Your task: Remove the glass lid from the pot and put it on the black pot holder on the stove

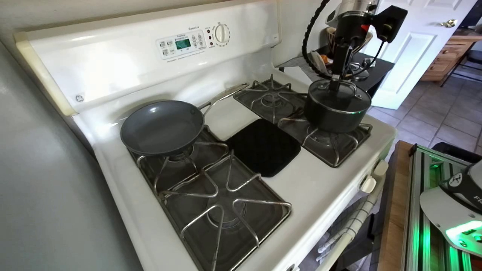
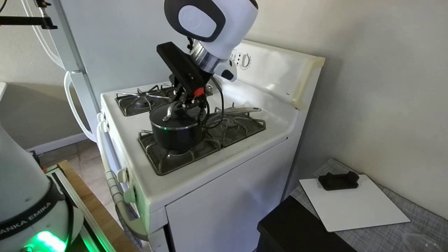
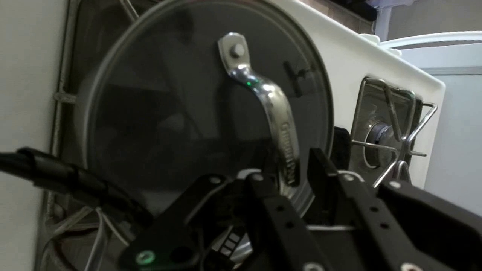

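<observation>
The glass lid [image 1: 352,101] sits on the dark pot [image 1: 333,119] on a front burner of the white stove [image 1: 308,184]. The lid [image 2: 161,112] and pot [image 2: 176,138] also show in an exterior view. In the wrist view the lid [image 3: 162,109] has an arched silver handle [image 3: 276,109]. My gripper [image 3: 295,162] is closing, with its fingers either side of one end of the handle and a gap at the right finger. The gripper points down at the lid in both exterior views [image 1: 335,83] [image 2: 189,104]. The black pot holder [image 1: 263,146] lies flat between the burners; its edge shows in the wrist view [image 3: 340,145].
A grey frying pan [image 1: 162,128] stands on a back burner, near the control panel [image 1: 182,43]. Its handle [image 2: 241,110] reaches toward the grate behind the pot. A black cable [image 1: 307,41] loops beside the gripper. A raised bare grate [image 1: 226,207] is at the front.
</observation>
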You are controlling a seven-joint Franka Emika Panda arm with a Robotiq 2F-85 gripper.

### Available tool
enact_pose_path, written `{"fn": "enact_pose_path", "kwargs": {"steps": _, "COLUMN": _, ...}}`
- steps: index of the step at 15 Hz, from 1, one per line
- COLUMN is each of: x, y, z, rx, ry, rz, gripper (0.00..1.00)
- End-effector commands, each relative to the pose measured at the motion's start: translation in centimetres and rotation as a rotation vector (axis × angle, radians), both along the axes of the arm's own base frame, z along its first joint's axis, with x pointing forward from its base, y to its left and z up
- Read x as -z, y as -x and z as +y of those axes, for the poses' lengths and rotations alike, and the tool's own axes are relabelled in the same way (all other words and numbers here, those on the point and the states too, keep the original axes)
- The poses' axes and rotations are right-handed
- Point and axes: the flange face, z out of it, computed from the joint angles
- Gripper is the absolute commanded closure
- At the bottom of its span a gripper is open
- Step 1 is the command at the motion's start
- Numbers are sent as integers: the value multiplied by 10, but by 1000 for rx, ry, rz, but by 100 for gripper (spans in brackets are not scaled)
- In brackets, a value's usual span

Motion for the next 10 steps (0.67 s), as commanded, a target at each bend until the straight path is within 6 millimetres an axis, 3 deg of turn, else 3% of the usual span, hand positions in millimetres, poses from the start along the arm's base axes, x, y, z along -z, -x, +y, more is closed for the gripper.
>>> {"fn": "enact_pose_path", "kwargs": {"steps": 1, "x": 6, "y": -9, "z": 2, "rx": 11, "ry": -2, "rz": -5, "gripper": 100}}
{"fn": "enact_pose_path", "kwargs": {"steps": 10, "x": -2, "y": -11, "z": 4, "rx": 7, "ry": 5, "rz": -16, "gripper": 100}}
